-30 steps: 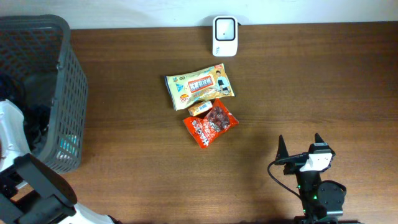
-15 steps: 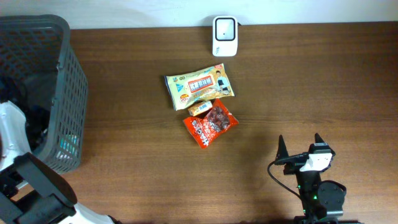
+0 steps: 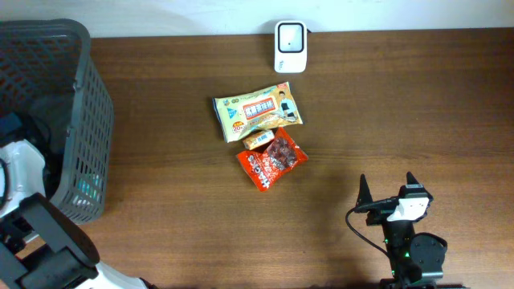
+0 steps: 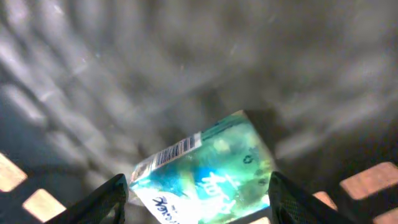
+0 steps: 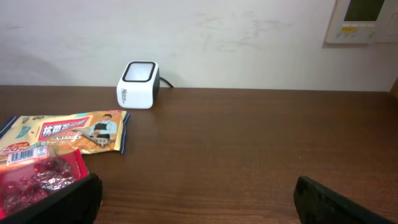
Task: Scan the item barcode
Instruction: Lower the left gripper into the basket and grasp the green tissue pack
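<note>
- Left jaws are straddling the packet in the basket; pinching it or not, I cannot tell.
- Right jaws are hanging released, empty.
- The slick packet may be slipping out as the jaws close, or snagging the basket wall.

A dark wooden worktop carries a grey mesh basket at its left edge, well apart from three snack packets near the middle. A yellow packet lies flat, with a small orange packet tucked against its lower edge and a red packet touching that one from below. Behind the worktop rises a pale wall with a white control panel mounted on it at the far right.
</note>
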